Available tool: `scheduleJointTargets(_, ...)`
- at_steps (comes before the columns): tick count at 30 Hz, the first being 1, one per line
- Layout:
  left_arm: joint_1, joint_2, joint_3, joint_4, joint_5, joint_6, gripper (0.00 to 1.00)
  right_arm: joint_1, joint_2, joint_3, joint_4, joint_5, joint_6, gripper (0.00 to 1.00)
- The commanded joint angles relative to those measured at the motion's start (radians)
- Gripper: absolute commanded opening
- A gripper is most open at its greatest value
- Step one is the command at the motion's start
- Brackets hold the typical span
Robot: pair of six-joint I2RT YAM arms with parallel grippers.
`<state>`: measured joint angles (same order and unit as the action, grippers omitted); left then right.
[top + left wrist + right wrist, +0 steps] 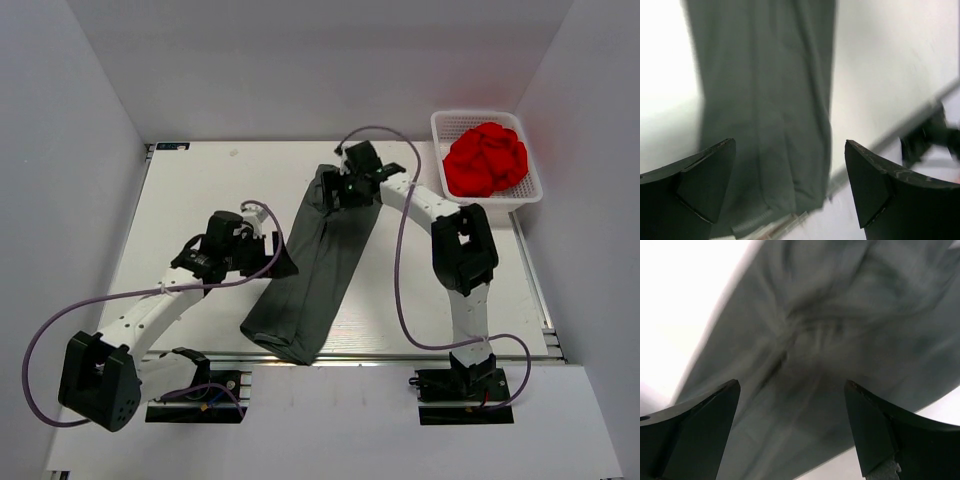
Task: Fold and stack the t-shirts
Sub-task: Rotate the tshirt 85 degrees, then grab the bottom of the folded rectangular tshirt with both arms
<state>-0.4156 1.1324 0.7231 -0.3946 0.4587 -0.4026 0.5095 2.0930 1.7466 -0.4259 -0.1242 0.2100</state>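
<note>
A dark charcoal-grey t-shirt (pixel 315 270) lies folded into a long narrow strip, slanting from the far centre of the table to its near edge. My right gripper (pixel 340 192) hovers over the strip's far end, jaws wide apart and empty; its wrist view shows creased grey cloth (pixel 830 340) below the fingers. My left gripper (pixel 282 262) sits just left of the strip's middle, jaws open and empty. The left wrist view shows the strip's hem end (pixel 765 125) near the table edge.
A white basket (pixel 525 195) at the far right corner holds a bunched red cloth (pixel 485 158). White walls close in the table on three sides. Purple cables loop from both arms. The arm bases stand at the near edge.
</note>
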Motion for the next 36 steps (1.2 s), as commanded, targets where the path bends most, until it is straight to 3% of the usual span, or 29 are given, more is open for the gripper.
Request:
scheduleJointTargets(1, 0.012, 0.006, 0.074, -0.003, -0.282, -0.050, 1.00, 0.037, -0.039, -0.118, -0.096, 0.092, 0.132, 0.90)
scheduleJointTargets(5, 0.012, 0.024, 0.096, 0.007, -0.305, -0.050, 1.00, 0.017, -0.001, -0.194, -0.022, -0.023, 0.144, 0.90)
scheduleJointTargets(12, 0.012, 0.078, 0.096, -0.044, -0.339, -0.041, 1.00, -0.080, 0.148, -0.062, -0.045, -0.015, 0.123, 0.90)
scheduleJointTargets(16, 0.012, 0.098, 0.096, -0.053, -0.328, -0.041, 1.00, -0.167, 0.245, 0.123, -0.057, -0.011, 0.105, 0.90)
scheduleJointTargets(21, 0.012, 0.130, 0.087, -0.012, -0.247, 0.002, 1.00, -0.218, 0.352, 0.465, -0.180, -0.100, -0.101, 0.90)
scheduleJointTargets(22, 0.003, 0.139, 0.087, -0.001, -0.230, 0.011, 1.00, -0.213, 0.339, 0.464, -0.182, -0.110, -0.125, 0.90)
scheduleJointTargets(26, -0.008, 0.193, 0.078, 0.022, -0.192, 0.021, 1.00, -0.198, 0.100, 0.253, -0.058, -0.169, -0.150, 0.90)
scheduleJointTargets(27, -0.020, 0.202, 0.078, 0.031, -0.192, 0.021, 1.00, -0.198, 0.006, 0.079, -0.007, -0.196, -0.126, 0.90)
scheduleJointTargets(29, -0.034, 0.213, 0.059, 0.063, -0.146, 0.030, 1.00, -0.195, -0.129, -0.052, 0.068, -0.192, -0.088, 0.90)
scheduleJointTargets(30, -0.034, 0.213, 0.050, 0.103, -0.126, 0.030, 1.00, -0.192, -0.170, -0.231, 0.103, -0.187, -0.057, 0.90)
scheduleJointTargets(31, -0.044, 0.225, 0.041, 0.118, -0.095, 0.030, 1.00, -0.187, -0.289, -0.287, 0.127, -0.184, -0.043, 0.90)
scheduleJointTargets(36, -0.086, 0.299, 0.030, 0.138, -0.074, 0.065, 1.00, -0.173, -0.509, -0.675, 0.127, -0.229, 0.078, 0.90)
